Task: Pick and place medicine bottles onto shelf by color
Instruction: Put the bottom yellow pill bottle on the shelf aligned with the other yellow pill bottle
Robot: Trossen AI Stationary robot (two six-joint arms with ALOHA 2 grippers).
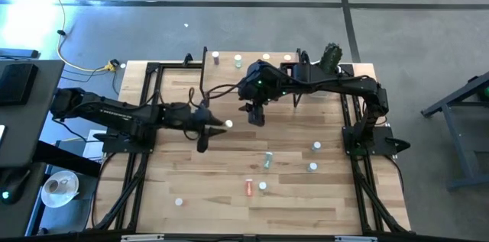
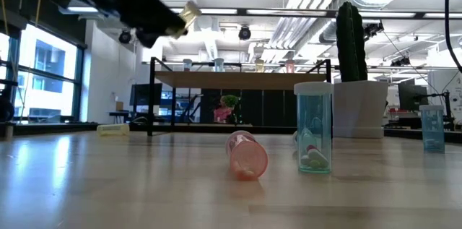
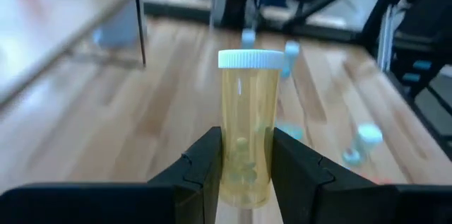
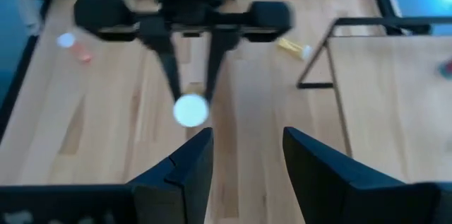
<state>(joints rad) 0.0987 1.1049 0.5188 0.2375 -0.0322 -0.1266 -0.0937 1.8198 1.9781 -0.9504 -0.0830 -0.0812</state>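
we see the left gripper [image 3: 244,164] clamped on a yellow bottle [image 3: 247,125] with a white cap, the bottle standing up between its two dark fingers [image 3: 205,164]. from above, that left gripper [image 1: 210,127] hangs over the middle of the desk [image 1: 191,188], carrying the yellow bottle [image 1: 221,124] clear of the wood, just off the shelf's near edge. the right gripper [image 4: 244,157] has its fingers spread with nothing between them; it hovers near the shelf [image 1: 229,70], facing the left gripper across a short gap. on the shelf we count a few bottles standing in a row along the far side [image 1: 217,59]. at desk level, a pink bottle [image 2: 247,155] lies on its side, a pale blue bottle [image 2: 314,128] stands upright just beside it, and another blue one [image 2: 432,128] stands far off. a cactus [image 2: 351,30] in a white pot [image 2: 361,110] sits at the far corner. more bottles are scattered over the near half of the desk, including a green one [image 1: 267,159] lying down.
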